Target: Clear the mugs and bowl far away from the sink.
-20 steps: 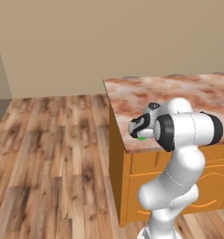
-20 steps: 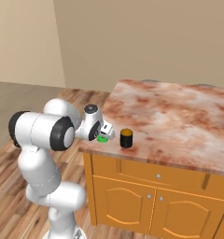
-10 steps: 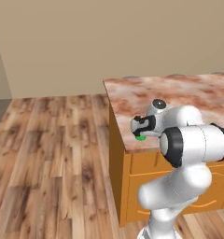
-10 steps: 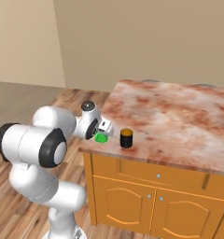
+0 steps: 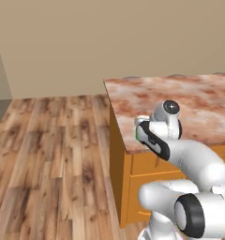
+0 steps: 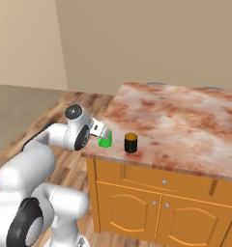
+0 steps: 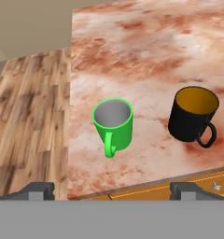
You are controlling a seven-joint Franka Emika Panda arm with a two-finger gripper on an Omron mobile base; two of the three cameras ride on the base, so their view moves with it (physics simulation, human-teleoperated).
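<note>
Green mug (image 6: pixel 105 141) and black mug (image 6: pixel 131 143) are seen mid-frame, side by side near the marbled counter's (image 6: pixel 185 125) left front corner; orange cabinets (image 6: pixel 156 207) below.

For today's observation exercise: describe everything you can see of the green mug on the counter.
The green mug is a small bright green cylinder with a pale grey inside and a loop handle. It looks glossy, stands upright and empty on the marbled countertop near its corner, beside the black mug but apart from it. Nothing grips it.

Bare counter (image 7: pixel 146 51) all round beyond green mug (image 7: pixel 113 125) and black mug (image 7: pixel 193 114); clear gap between the two; open floor (image 7: pixel 25 107) off the edge
</note>
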